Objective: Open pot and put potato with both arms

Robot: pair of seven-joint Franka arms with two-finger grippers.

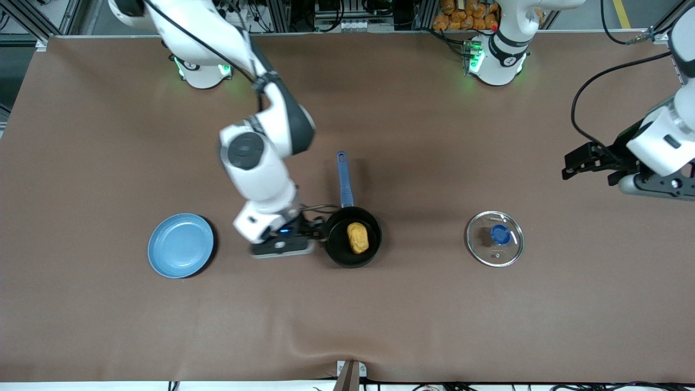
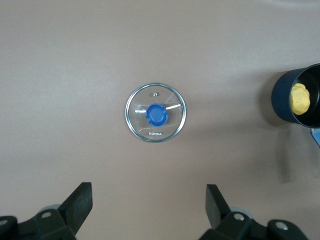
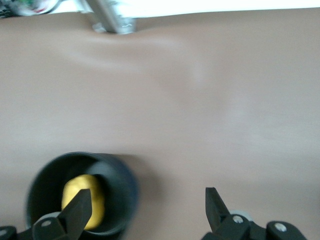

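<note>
A light-blue plate (image 1: 181,245) lies toward the right arm's end of the worktop. Next, the right gripper (image 1: 320,229) hangs with its fingers spread wide and empty, just beside the pot's (image 1: 353,237) rim. The pot sits mid-table, lid off, the potato (image 1: 358,237) inside it. The glass lid (image 1: 494,238) rests flat toward the left arm's end. The left gripper (image 1: 571,165) waits wide and empty near that end's edge.

pot (image 1: 353,237): matt black | lid (image 1: 494,239): clear glass | table (image 1: 434,315): matt brown
</note>
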